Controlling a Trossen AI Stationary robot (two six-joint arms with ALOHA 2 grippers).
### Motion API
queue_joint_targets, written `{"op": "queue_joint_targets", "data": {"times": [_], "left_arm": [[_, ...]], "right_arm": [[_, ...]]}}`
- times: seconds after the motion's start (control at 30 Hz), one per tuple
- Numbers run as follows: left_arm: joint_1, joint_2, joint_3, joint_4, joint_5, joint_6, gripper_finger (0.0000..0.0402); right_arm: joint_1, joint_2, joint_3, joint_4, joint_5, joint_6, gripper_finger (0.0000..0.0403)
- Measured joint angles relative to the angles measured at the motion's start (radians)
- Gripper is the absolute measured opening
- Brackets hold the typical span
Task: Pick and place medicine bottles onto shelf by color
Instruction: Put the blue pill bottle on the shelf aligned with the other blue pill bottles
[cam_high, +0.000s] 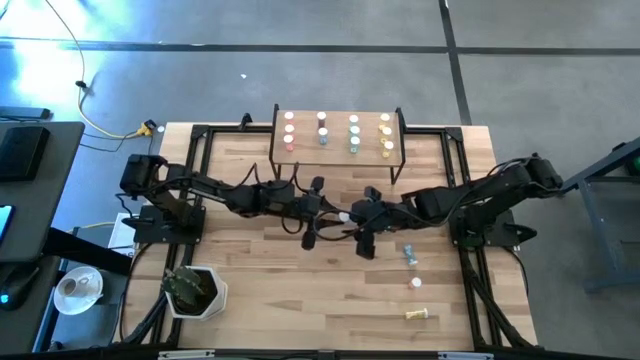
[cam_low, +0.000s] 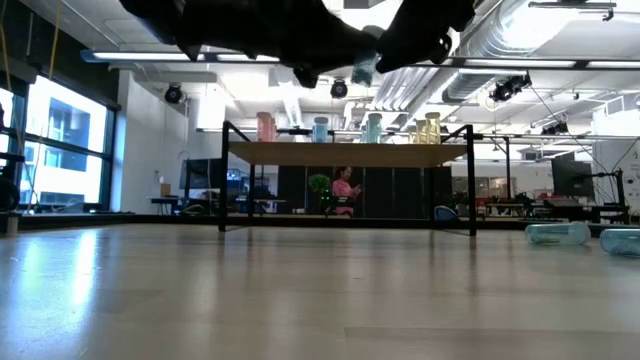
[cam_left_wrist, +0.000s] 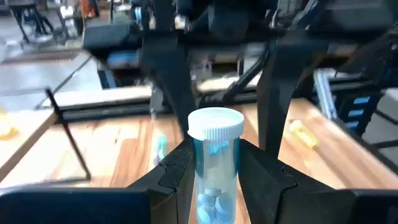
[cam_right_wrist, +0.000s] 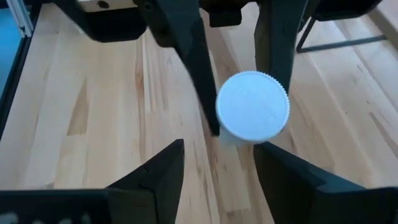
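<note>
You have the shelf (cam_high: 338, 134) at the far edge of the table (cam_high: 280, 300), with bottles standing on it in four columns. Before it, both grippers meet over the table's middle. To the right of them, three bottles (cam_high: 411, 256) lie on the table, one behind another.

blue bottle (cam_left_wrist: 214, 168) bottom cut off, shelf bottles (cam_high: 338, 131) too small for detail

— Where have you set up?
— You're in an open-plan robotics lab. Beyond the shelf (cam_low: 345, 152) you see exposed ceiling ducts (cam_low: 520, 40), strip lights, tall windows (cam_low: 60, 140) and desks with monitors (cam_low: 572, 178), with a person (cam_low: 345, 190) standing behind it.
</note>
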Motion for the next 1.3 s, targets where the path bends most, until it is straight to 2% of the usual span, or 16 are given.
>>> {"op": "queue_joint_targets", "data": {"times": [0.37, 0.63, 0.77, 0.9, 1.03, 1.13, 1.3], "left_arm": [[0.006, -0.115, 0.000, -0.177, -0.101, 0.038, 0.0101], [0.041, -0.200, -0.010, -0.286, -0.105, 0.044, 0.0101], [0.066, -0.240, -0.088, -0.261, -0.142, -0.018, 0.0101], [0.083, -0.280, -0.204, -0.130, -0.214, -0.071, 0.0101], [0.103, -0.299, -0.295, 0.015, -0.219, -0.097, 0.0101], [0.121, -0.299, -0.339, 0.081, -0.219, -0.093, 0.0101], [0.157, -0.299, -0.353, 0.088, -0.220, -0.069, 0.0101]], "right_arm": [[-0.055, -0.073, 0.000, -0.025, -0.001, 0.009, 0.0184], [-0.099, -0.080, 0.000, -0.022, -0.001, -0.044, 0.0184], [-0.126, -0.080, 0.000, 0.014, -0.001, -0.085, 0.0184], [-0.150, -0.080, 0.000, 0.060, -0.001, -0.140, 0.0184], [-0.178, -0.080, 0.000, 0.147, -0.007, -0.222, 0.0184], [-0.203, -0.080, 0.000, 0.241, -0.035, -0.285, 0.0184], [-0.250, -0.080, 0.000, 0.376, -0.091, -0.382, 0.0184]]}}
